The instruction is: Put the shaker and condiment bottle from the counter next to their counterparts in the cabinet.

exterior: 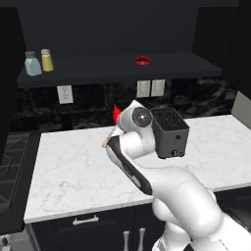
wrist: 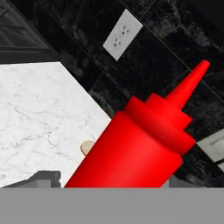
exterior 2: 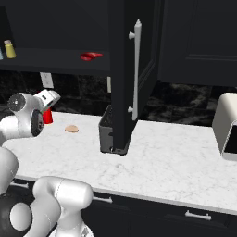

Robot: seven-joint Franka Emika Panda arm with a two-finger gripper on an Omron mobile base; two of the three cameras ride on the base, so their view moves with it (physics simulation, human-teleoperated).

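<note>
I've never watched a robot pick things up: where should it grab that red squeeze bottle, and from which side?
Probably around the wide round body of the condiment bottle, below its stepped cap, coming in level from the counter's open front side. The nozzle tapers to a thin point, a poor place to grip, and the bottle looks upright near the back wall.

White arm folded low, elbow bent, pincer reaching forward

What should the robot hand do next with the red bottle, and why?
Probably close the gripper on the condiment bottle. The bottle stands on the counter right in front of the hand, and the yellow shaker already sits on the cabinet shelf.
</note>
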